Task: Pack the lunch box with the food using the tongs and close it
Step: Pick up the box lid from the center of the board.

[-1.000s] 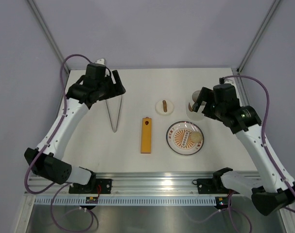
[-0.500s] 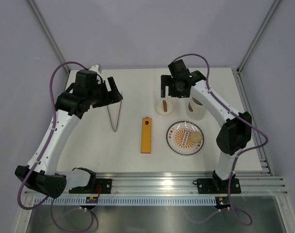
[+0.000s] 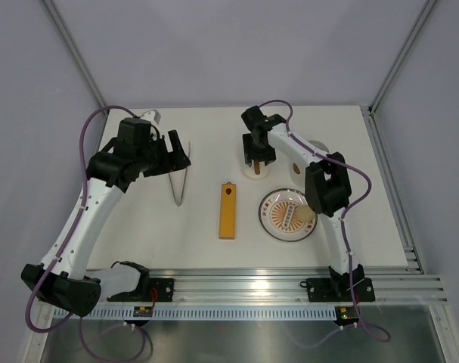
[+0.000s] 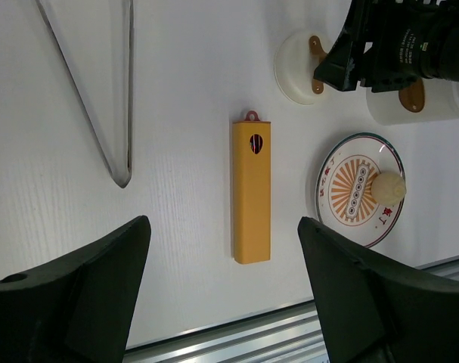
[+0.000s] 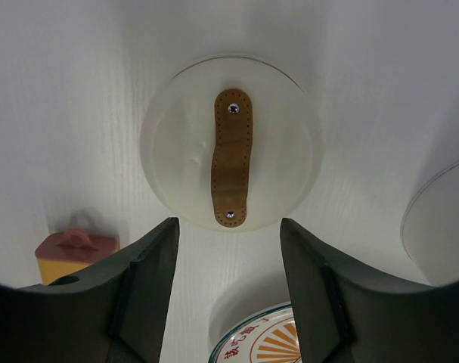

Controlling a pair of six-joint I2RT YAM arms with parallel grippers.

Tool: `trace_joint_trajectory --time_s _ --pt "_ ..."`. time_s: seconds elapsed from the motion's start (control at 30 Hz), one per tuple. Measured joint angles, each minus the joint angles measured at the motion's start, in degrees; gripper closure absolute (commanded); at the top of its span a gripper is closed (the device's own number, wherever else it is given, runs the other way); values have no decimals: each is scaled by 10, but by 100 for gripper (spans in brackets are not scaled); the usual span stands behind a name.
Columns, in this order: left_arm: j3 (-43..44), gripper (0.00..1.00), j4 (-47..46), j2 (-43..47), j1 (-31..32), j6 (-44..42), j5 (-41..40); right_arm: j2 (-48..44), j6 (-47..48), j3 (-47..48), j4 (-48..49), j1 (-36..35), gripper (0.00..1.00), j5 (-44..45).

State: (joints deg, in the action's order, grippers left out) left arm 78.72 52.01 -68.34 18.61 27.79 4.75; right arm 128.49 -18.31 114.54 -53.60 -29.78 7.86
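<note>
First, at the near edge of the table (image 3: 206, 249), the left arm (image 3: 85, 219) climbs from its base by the near-left corner, runs up along the left edge and bends rightward at the wrist. The right arm (image 3: 339, 242) rises from its base near the near-right corner, folds at an elbow over the plate's far-right side and reaches back and left toward the middle of the far edge. The patterned plate (image 3: 264, 219) lies right of centre, closer to the near edge, with the beige ball (image 3: 305, 215) on its right side. Left of the plate, the orange bar (image 3: 227, 212) lies lengthwise, near to far, about mid-table. Further left lie the tongs (image 3: 179, 189), joined tip toward the near edge and arms spreading toward the far edge. The left gripper (image 3: 176, 151) hangs over their spread ends, fingers wide apart and gripping nothing. Beyond the plate, the round white lid (image 5: 176, 151) with its brown strap (image 5: 231, 168) lies flat. The right gripper (image 3: 256, 157) points down over it, fingers partly apart either side of the strap and empty; whether they touch the lid cannot be told. The lunch box (image 4: 441, 106) stands uncovered just right of the lid, toward the far-right corner.
</note>
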Motion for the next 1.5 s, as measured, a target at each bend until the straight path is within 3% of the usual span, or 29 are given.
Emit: trace_joint_trajectory --time_s 0.23,0.27,0.37,0.73,0.8,0.93,0.97,1.27,1.5 --pt "-6 17 0 0 0 -6 7 34 1 6 -2 0 43 0" --pt "-7 17 0 0 0 -7 7 38 1 6 0 0 50 0" --pt "-10 17 1 1 -1 -9 7 48 1 11 6 0 56 0" --pt "-27 18 1 7 -2 -9 19 58 17 25 19 1 54 25" --pt "-32 18 0 9 -2 -9 22 60 23 28 20 1 62 30" --pt "-36 18 0 10 -2 -9 26 63 33 32 31 1 98 43" --pt "-38 18 -2 12 -2 -9 26 63 38 32 33 1 100 46" --pt "-58 18 -6 19 -2 -9 29 30 56 33 34 1 100 48" --pt "-83 18 -19 15 -2 -3 42 -45 81 147 -34 8 100 81"
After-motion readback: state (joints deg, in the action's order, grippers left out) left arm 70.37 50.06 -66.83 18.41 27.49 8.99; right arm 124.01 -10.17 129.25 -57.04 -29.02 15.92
